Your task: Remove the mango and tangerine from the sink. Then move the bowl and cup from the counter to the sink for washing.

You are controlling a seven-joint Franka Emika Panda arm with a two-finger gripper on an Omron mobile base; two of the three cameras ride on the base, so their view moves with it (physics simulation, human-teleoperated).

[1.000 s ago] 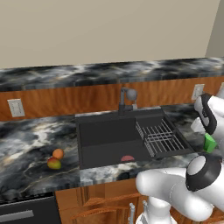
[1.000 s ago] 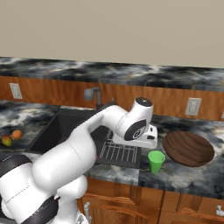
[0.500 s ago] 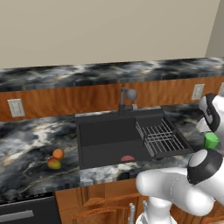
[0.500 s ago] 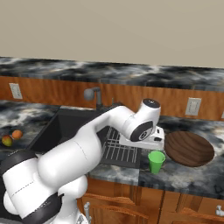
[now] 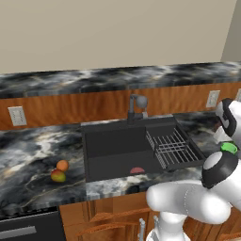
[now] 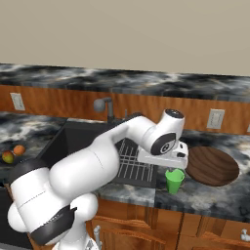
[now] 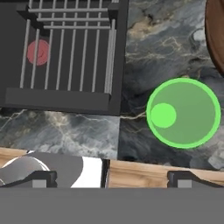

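While the gripper (image 6: 171, 165) hangs wide open and empty just above the green cup (image 6: 174, 180), the white arm bends over the sink (image 6: 73, 141). Beside the cup sits the brown bowl (image 6: 212, 165) on the counter (image 6: 215, 197).

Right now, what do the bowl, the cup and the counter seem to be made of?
The wide round brown bowl looks like wood: dark, matte, with faint grain. The small bright green cup looks like plastic: flat, uniform colour, though glazed ceramic is possible. The dark veined counter resembles polished marble or granite.
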